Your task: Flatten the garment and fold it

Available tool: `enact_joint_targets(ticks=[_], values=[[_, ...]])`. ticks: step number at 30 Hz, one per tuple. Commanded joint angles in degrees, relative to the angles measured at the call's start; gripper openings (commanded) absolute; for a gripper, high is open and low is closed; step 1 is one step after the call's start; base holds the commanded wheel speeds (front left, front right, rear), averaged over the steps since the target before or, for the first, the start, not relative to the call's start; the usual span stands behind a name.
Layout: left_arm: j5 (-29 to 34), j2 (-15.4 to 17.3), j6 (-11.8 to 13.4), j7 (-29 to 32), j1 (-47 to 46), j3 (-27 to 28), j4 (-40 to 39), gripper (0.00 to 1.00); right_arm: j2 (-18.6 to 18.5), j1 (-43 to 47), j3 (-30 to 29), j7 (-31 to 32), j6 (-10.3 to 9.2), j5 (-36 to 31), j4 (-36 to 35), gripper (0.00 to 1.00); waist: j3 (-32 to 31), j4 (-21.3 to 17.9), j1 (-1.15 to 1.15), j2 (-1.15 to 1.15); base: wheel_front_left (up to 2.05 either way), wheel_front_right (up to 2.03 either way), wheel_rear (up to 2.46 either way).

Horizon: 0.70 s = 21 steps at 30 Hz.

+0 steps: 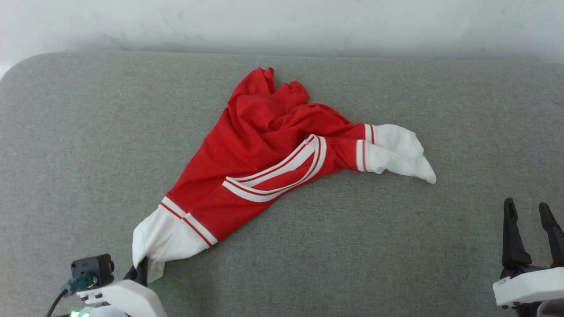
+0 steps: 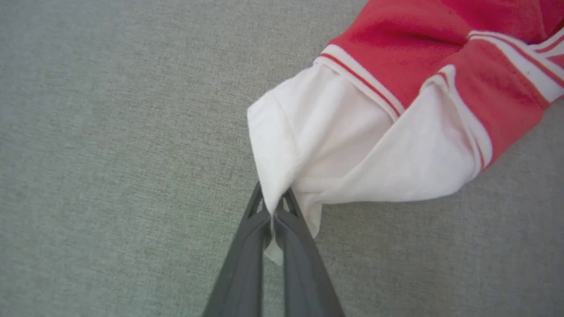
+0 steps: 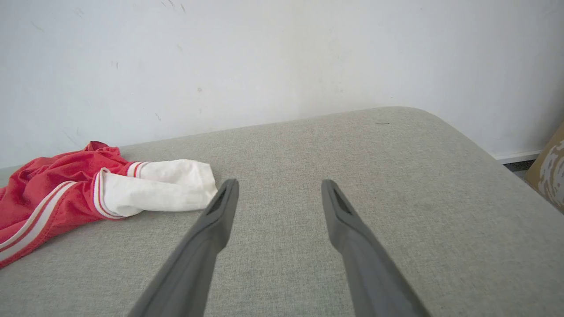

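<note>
The garment [image 1: 260, 149], a red T-shirt with white sleeves and red-and-white stripe trim, lies crumpled and bunched across the middle of the grey surface. Its near white sleeve [image 2: 343, 141] reaches toward the lower left. My left gripper [image 2: 273, 202] is shut on the tip of that sleeve; in the head view the gripper [image 1: 141, 268] shows at the sleeve's end. The other white sleeve [image 3: 167, 187] lies at the garment's right end. My right gripper [image 1: 531, 211] stands open over bare surface at the lower right, well apart from the cloth. No lettering shows.
A grey fabric-covered surface [image 1: 396, 246] with rounded corners carries everything; a white wall [image 1: 282, 22] runs along its far edge. In the right wrist view a brown box [image 3: 548, 171] stands beyond the surface's right edge.
</note>
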Motion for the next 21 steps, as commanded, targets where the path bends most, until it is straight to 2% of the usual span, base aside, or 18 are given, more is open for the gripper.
enact_joint_targets(ticks=[1, 4, 6, 12, 15, 18, 21], values=[[-0.65, -1.40, -0.01, -1.91, -1.20, 0.24, 0.92, 1.00, 0.13, 0.06, 0.14, 0.31, -0.04, -0.29, -0.35, 1.00, -0.13, 0.29, 0.00, 0.00, 0.00, 0.00, 0.00], [-2.51, -4.17, -0.40, -5.47, -2.70, 0.31, 1.95, 1.00, 0.13, 0.43, 0.09, 0.80, -0.04, -0.41, -0.45, 1.00, -0.87, 0.60, 0.00, 0.00, 0.00, 0.00, 0.00], [-2.25, -5.09, 0.24, -8.74, -3.35, 0.87, 1.10, 1.00, 0.13, 0.70, 0.62, 1.33, -0.04, -0.47, -0.48, 1.00, -1.47, 0.63, 0.00, 0.00, 0.00, 0.00, 0.00], [-0.37, -7.74, 1.89, -22.67, -3.13, 2.36, -6.60, 1.00, 0.13, -1.83, 3.50, 5.46, -0.04, -0.62, -2.86, 1.00, -2.17, 0.94, 0.00, 0.00, 0.00, 0.00, 0.00], [0.52, -8.34, 1.17, -27.45, -2.42, 1.88, -9.23, 1.00, 0.13, -5.85, 4.48, 10.91, -0.04, -0.85, -4.74, 1.00, -1.47, 1.41, 0.00, 0.00, 0.00, 0.00, 0.00], [1.45, -8.85, 0.48, -29.07, -2.40, 1.30, -10.30, 1.00, 0.13, -11.52, 5.99, 18.64, -0.04, -0.99, -5.06, 1.00, -0.16, 1.97, 0.00, 0.00, 0.00, 0.00, 0.00], [2.51, -9.24, -0.44, -29.56, -2.84, -0.04, -10.19, 1.00, 0.12, -17.47, 9.78, 28.43, -0.04, -5.05, -3.87, 1.00, 1.47, 3.10, 0.00, 0.00, 0.00, 0.00, 0.00]])
